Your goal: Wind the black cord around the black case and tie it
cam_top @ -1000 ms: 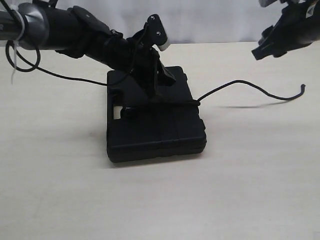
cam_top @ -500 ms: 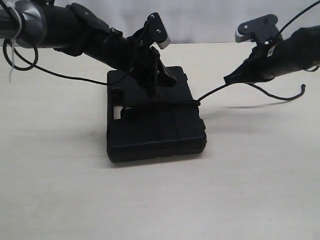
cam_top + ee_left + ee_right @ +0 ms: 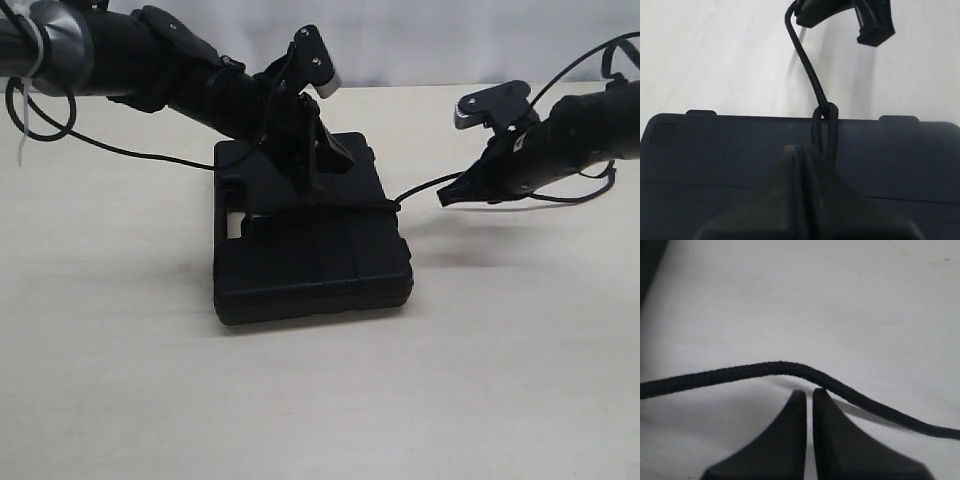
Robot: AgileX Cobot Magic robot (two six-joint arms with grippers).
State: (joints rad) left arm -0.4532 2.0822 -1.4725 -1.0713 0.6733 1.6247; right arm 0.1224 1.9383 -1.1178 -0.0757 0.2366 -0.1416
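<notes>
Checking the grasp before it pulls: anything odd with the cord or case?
Yes: the right gripper looks shut, but the cord runs just past its fingertips rather than between them, so it seems ungripped. The case lies flat.

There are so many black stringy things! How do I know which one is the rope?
Find the black case in the middle of the pale table. The black cord crosses its top, loops at the edge and trails out over the table toward the right claw. Unlike the thin, smooth cables hanging from the arms, it is matte and braided.
</notes>
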